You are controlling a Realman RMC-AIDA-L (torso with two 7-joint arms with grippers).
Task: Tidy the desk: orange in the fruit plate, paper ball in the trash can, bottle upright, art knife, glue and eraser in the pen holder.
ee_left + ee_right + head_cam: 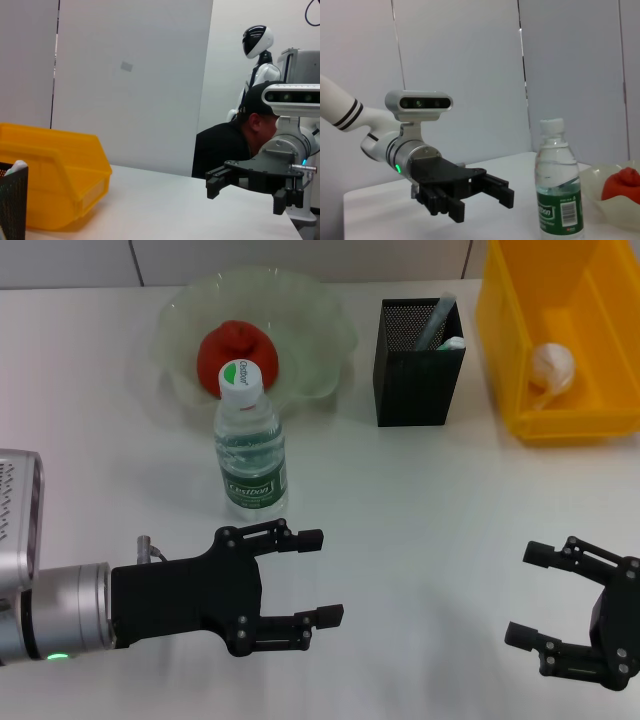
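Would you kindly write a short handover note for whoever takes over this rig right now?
Left gripper: open, empty, low over the table in front of the bottle.
Right gripper: open, empty, at the near right.
Done: orange in the fruit plate; paper ball in the trash can; bottle upright.
Pen holder holds items; which ones is unclear.
Left: confirm the pen holder's contents.

Head looks down — wrists face across.

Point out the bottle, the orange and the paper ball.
bottle (250, 455): head view, on its clear body above the label.
orange (225, 348): head view, on its red skin.
paper ball (552, 367): head view, on its crumpled middle.
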